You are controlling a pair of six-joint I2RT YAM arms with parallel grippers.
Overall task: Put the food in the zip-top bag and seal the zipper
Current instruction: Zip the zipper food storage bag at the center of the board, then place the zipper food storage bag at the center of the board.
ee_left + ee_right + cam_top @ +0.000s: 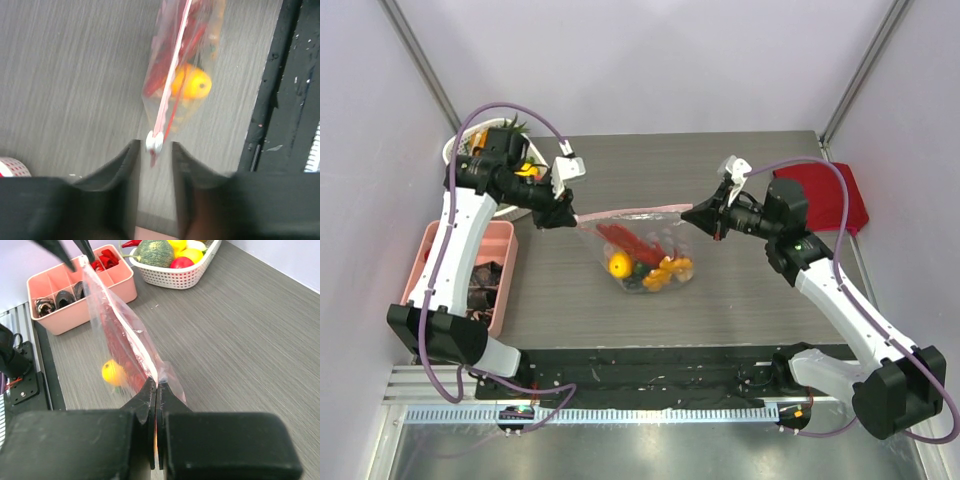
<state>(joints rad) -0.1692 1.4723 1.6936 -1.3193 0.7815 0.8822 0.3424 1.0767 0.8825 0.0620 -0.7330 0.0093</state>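
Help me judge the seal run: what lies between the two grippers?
The pink zipper stretches from the left gripper to the right gripper, with the zip-top bag and its food below it. The top external view shows this.

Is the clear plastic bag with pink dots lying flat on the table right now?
No, the clear plastic bag hangs on edge from its pink strip, with the jaws of the right gripper shut on that strip.

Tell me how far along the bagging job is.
Done: the bright red plastic lobster and yellow-orange toy pieces sit inside the clear floppy plastic zip-top bag. In hand: right pincer pinches the pale pink zipper strip; left pincer brackets its other end. Remaining: sealing; whether the strip is pressed shut isn't visible.
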